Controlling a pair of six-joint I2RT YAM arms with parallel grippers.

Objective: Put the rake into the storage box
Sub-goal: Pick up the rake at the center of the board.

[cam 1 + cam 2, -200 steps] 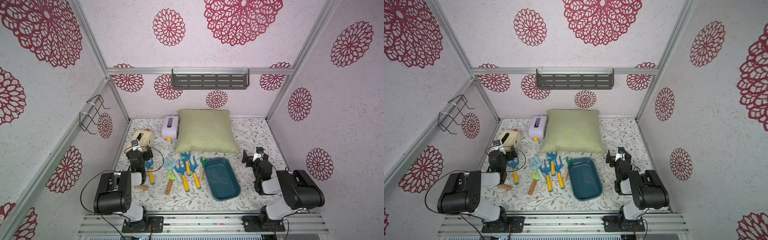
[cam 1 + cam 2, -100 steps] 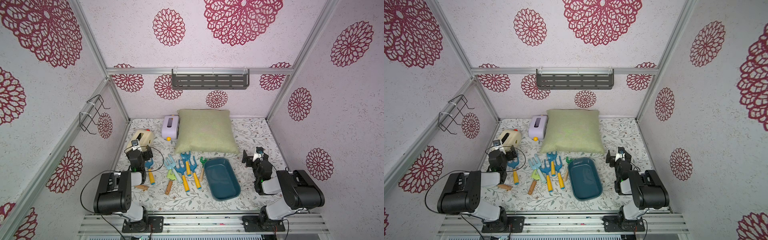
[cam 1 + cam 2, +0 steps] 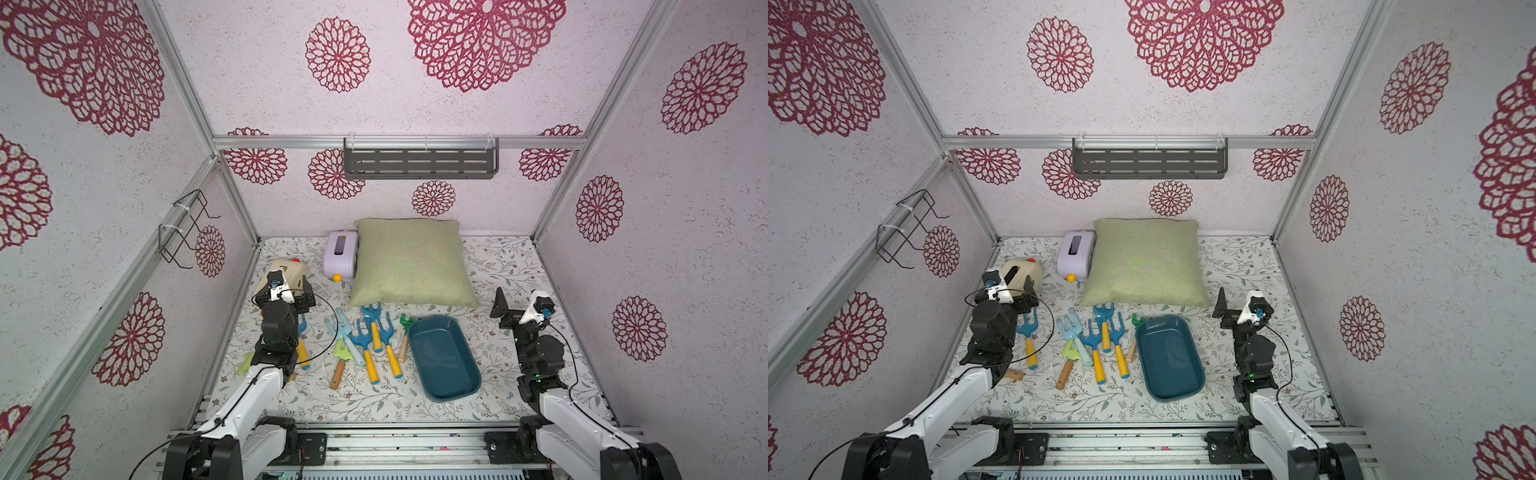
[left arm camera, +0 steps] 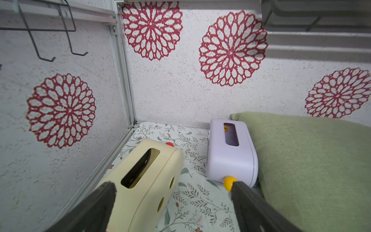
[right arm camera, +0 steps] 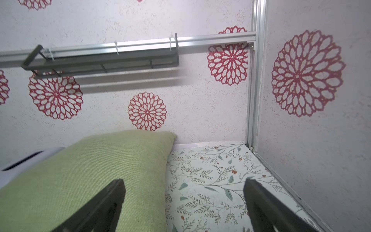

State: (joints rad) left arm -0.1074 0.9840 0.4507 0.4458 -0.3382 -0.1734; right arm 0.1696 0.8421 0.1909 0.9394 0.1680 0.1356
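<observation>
The dark teal storage box (image 3: 444, 359) lies on the floral desk (image 3: 498, 266). Several blue rakes (image 3: 360, 338) with yellow handles lie on the desk just beside it, toward the left arm, outside the box. The left pincer (image 4: 172, 200) and right pincer (image 5: 184, 196) both stand wide apart, gripping nothing, near the green cushion (image 3: 411, 262).
</observation>
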